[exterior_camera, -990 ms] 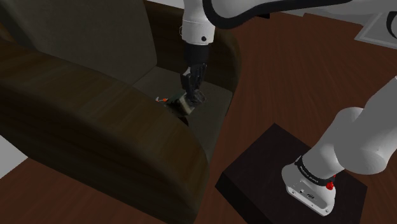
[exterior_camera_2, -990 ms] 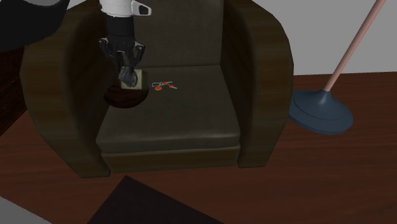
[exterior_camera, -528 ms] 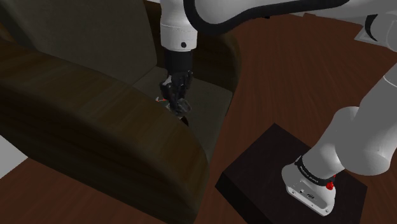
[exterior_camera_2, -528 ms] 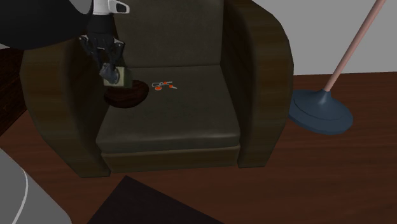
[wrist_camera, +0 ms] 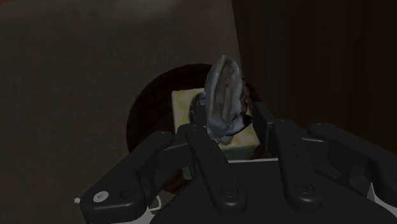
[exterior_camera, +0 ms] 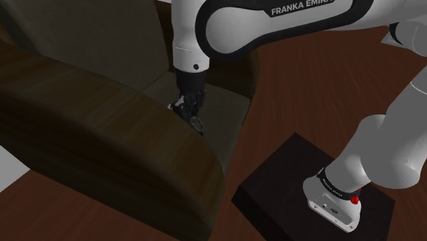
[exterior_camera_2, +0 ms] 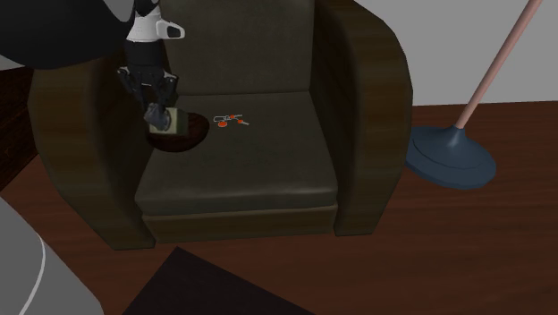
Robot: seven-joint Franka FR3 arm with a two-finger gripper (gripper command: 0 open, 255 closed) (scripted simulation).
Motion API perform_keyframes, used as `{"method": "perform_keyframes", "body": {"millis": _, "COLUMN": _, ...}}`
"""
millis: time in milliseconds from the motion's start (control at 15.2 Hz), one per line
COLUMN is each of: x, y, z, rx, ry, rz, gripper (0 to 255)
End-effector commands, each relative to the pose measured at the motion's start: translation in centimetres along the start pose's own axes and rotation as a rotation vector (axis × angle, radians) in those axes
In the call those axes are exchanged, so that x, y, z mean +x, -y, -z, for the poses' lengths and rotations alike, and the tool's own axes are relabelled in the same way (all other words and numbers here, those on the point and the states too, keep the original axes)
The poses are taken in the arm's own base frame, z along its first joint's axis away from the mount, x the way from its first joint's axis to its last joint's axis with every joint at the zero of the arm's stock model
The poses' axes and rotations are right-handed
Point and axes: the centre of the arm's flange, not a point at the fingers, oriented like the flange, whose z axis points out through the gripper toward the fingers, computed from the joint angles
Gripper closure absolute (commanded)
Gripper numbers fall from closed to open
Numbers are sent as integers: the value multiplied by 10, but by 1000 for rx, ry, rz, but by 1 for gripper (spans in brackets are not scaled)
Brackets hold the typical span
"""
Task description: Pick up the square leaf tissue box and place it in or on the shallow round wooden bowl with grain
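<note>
On the armchair seat (exterior_camera_2: 268, 170), at its ten o'clock corner in the second exterior view, the tissue box (exterior_camera_2: 173, 122) sits low in the bowl (exterior_camera_2: 193, 137). The gripper (exterior_camera_2: 159, 114) has its fingers clasped on the box. I judge the placing nearly done, with release and retreat left.
</note>
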Motion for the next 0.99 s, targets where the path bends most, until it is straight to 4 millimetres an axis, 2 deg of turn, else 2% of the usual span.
{"method": "perform_keyframes", "body": {"millis": 0, "x": 2, "y": -2, "z": -9, "rx": 0, "ry": -2, "rz": 0, "gripper": 255}}
{"method": "perform_keyframes", "body": {"millis": 462, "x": 6, "y": -7, "z": -47, "rx": 0, "ry": -2, "rz": 0, "gripper": 255}}
{"method": "perform_keyframes", "body": {"millis": 924, "x": 6, "y": -7, "z": -47, "rx": 0, "ry": -2, "rz": 0, "gripper": 255}}
